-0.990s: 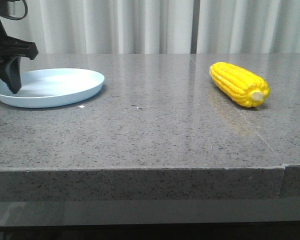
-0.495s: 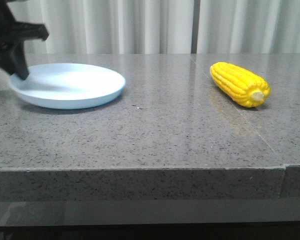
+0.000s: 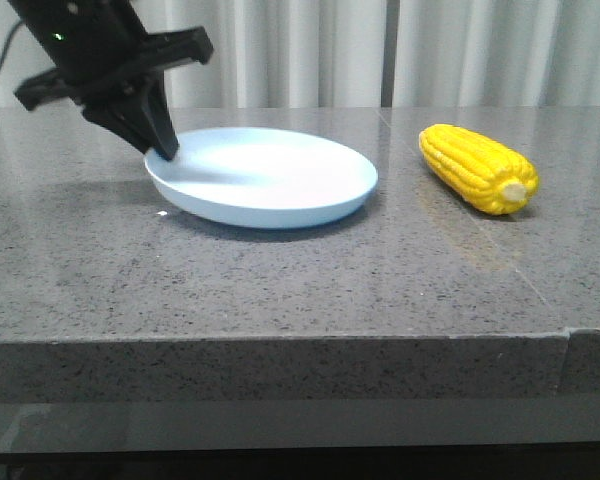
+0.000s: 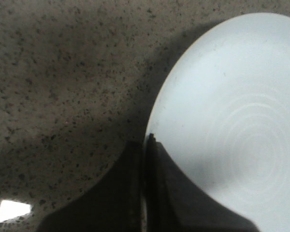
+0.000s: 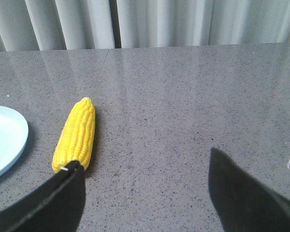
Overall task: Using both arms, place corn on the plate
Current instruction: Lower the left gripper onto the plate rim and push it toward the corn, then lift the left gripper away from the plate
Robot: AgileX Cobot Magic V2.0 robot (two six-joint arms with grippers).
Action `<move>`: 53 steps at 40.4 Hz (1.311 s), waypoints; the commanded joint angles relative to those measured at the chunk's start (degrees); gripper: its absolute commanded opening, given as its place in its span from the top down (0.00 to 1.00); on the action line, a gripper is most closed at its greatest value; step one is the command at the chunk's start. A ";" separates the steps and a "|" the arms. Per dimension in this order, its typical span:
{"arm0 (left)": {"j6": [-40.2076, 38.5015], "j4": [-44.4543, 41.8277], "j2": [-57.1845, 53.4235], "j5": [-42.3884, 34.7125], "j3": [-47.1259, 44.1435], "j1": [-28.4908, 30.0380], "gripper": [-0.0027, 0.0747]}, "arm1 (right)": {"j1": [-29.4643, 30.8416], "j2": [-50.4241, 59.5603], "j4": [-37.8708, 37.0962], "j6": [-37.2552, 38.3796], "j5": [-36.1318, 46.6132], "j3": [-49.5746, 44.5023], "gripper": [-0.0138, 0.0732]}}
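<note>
The left gripper (image 3: pixel 163 150) is pinching the near-left rim of the plate (image 3: pixel 280 185), its two black fingers (image 4: pixel 152 193) pressed together with the thin rim caught between them, as the left wrist view makes plain. It is dragging the plate across the granite table (image 3: pixel 280 290): a second ago the plate was sitting at the far left edge of the front view, half a second ago it was a little further in, and now it is lying in the middle of the frame, its right rim near the corn (image 3: pixel 478 168) but not touching it. The corn itself is lying exactly where it was, in the upper right of the front view, on its side with the pale stub end pointing toward the camera. The right gripper (image 5: pixel 145 188) is hanging back with its fingers spread wide, holding nothing, the corn just beyond its left finger in the lower left of the right wrist view. To my eye the plate is being brought within reach of the corn, so the pick by the right arm looks like the step coming up; the corn is not yet on the plate.
</note>
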State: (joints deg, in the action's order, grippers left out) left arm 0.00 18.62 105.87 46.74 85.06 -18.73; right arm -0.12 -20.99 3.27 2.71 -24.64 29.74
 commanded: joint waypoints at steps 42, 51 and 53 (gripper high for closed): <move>-6.85 -20.02 -34.50 -6.63 -21.09 8.89 0.99 | 0.31 -0.88 0.13 -0.38 4.14 2.01 0.20; -6.41 -20.02 -53.34 -14.42 -37.31 9.77 0.99 | 0.31 -0.88 0.13 -0.38 4.14 2.01 0.20; -6.41 -20.02 -57.88 -16.46 -41.04 9.77 0.99 | 0.31 -0.88 0.13 -0.38 4.14 2.01 0.20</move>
State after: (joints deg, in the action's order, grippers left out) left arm -6.17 -1.40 55.57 37.46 47.73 -9.15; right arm -0.12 -20.99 3.27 2.71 -24.64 29.74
